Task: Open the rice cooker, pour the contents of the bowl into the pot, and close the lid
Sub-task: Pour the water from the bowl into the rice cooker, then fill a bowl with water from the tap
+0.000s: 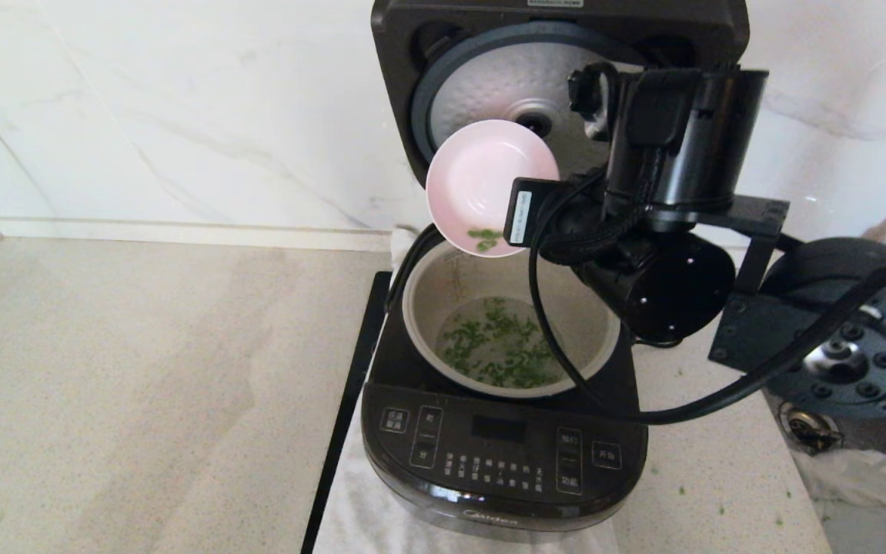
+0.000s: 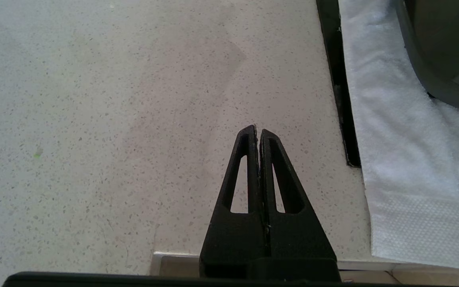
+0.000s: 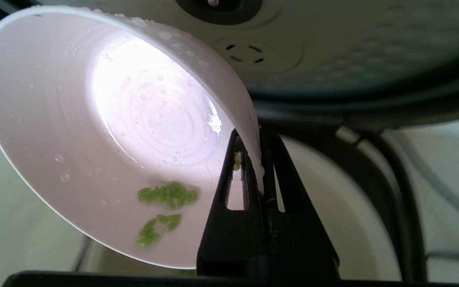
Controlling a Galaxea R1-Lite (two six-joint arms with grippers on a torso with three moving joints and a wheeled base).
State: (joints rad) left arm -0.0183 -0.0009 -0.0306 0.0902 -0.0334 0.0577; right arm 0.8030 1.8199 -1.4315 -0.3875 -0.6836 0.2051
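- Table (image 1: 142, 385): speckled beige surface carrying the rice cooker; a white towel (image 2: 404, 167) lies under the cooker, with a black strip (image 1: 346, 431) along the towel's left edge.
- Rice cooker (image 1: 500, 454): glossy black, standing on the towel with its button panel facing the robot.
- Lid (image 1: 489, 85): swung fully up behind the cooker body, dimpled silver inner plate facing forward.
- Right arm: reaches in from the cooker's right side, above the pot.
- Pot (image 1: 427, 292): seated in the cooker, open; chopped green bits (image 1: 500, 350) lie in shallow clear water on its bottom.
- Bowl (image 1: 481, 181): pale pink, held tipped steeply over the rear of the pot, in front of the lid's inner plate. A few green bits cling near its lower rim; droplets dot the inside wall.
- Right gripper (image 3: 259, 159): jaws clenched on the bowl's rim, one finger inside the wall, one outside.
- Left gripper (image 2: 258, 135): jaws pressed together, empty, over bare table left of the cooker, beside the black strip.
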